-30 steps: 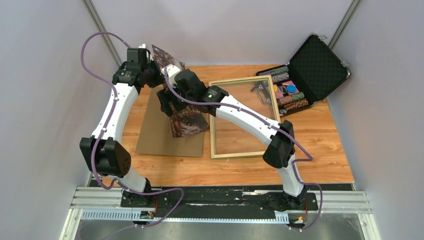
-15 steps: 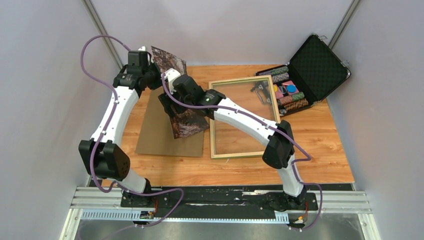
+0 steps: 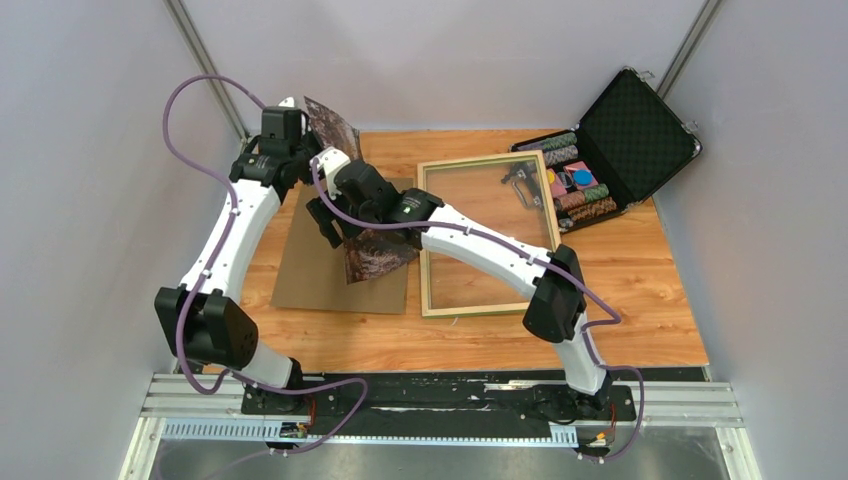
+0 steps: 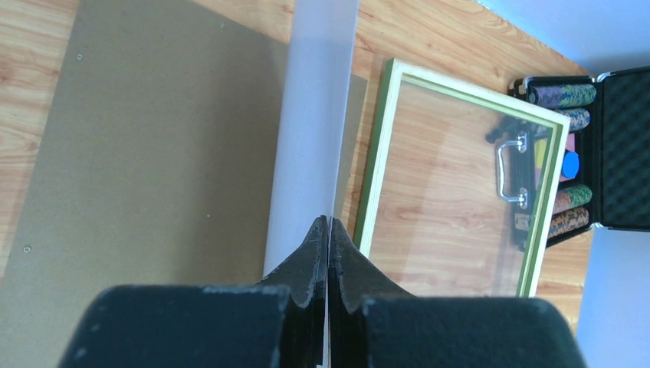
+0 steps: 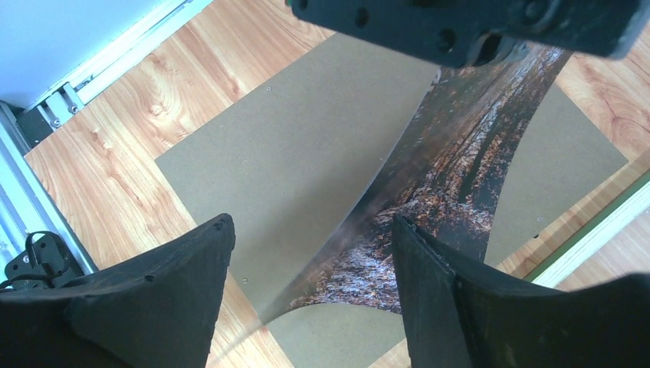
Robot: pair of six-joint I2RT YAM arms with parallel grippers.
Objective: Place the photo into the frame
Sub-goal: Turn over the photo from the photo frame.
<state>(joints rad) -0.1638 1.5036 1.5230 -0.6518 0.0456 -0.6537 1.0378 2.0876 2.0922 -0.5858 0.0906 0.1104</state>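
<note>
Photo (image 5: 460, 153), curved, misty autumn forest

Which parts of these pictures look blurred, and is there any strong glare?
Left wrist view: the photo, held edge-on by the shut left hand, is a pale blurred band. Right wrist view: its near edge is soft, the brown board sharp. Top view: even light, no strong glare.

Left arm raised and extended forward; left hand (image 4: 328, 224) pinched tight on the photo (image 5: 460, 153). Right arm angled leftward; right hand (image 5: 310, 230) points more sideways than down, fingers spread wide.
</note>
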